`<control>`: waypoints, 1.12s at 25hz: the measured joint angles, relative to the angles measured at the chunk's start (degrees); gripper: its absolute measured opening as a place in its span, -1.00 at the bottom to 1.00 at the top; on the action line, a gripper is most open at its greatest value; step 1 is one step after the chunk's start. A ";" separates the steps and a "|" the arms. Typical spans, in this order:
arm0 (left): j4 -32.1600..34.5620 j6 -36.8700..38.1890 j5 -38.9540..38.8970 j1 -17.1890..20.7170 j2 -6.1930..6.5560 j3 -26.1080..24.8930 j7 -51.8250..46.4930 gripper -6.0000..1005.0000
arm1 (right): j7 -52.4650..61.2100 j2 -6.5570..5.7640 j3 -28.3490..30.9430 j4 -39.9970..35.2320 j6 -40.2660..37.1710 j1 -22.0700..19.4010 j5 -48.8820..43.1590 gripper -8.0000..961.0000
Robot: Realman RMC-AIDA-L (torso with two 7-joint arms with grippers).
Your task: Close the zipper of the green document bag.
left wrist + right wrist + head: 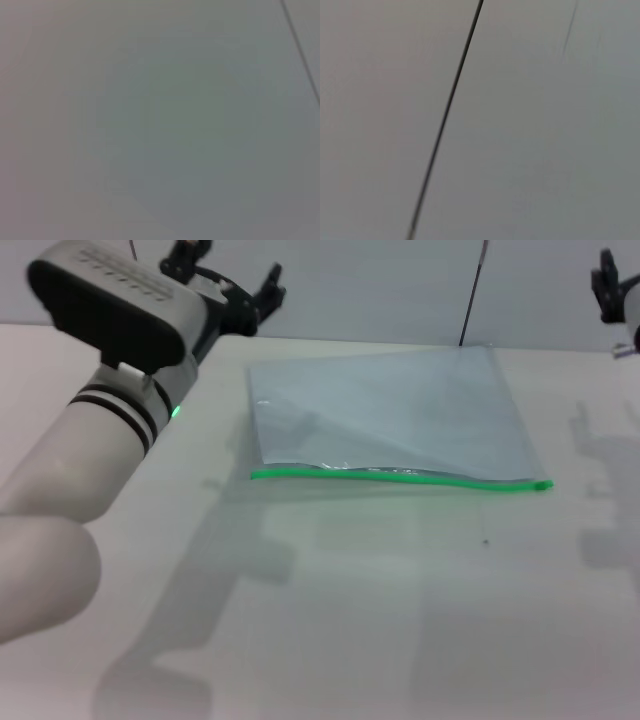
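The left arm [70,460] fills the left side, its left claw [235,295] raised with fingers apart, beyond the bag's [390,410] far left corner; the bag lies flat on the table [350,620], zipper [400,476] along its near edge, slider apparently at the right end; the right claw [612,285] hangs high, well right of the bag, grip unreadable; best to pin one end first, then pull the slider steadily along.

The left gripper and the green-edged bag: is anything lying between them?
No. In the head view only bare table separates the left gripper from the bag.
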 joint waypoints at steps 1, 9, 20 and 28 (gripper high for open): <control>-1.31 -4.31 0.24 0.05 0.03 0.96 -2.92 0.69 | 2.91 0.01 -0.55 -0.47 -0.61 -0.10 -1.06 0.30; -5.24 -13.35 0.54 -0.02 0.18 3.35 -8.91 0.69 | 19.55 0.03 -7.46 -0.46 -12.01 -0.39 -8.40 0.29; -8.80 -21.79 0.53 0.22 0.08 5.11 -13.33 0.69 | 31.22 -0.05 -14.48 7.27 -24.05 1.22 -8.72 0.29; -9.62 -21.97 0.39 -0.60 0.08 5.53 -13.53 0.69 | 31.57 0.03 -14.59 8.71 -23.93 2.13 -8.77 0.29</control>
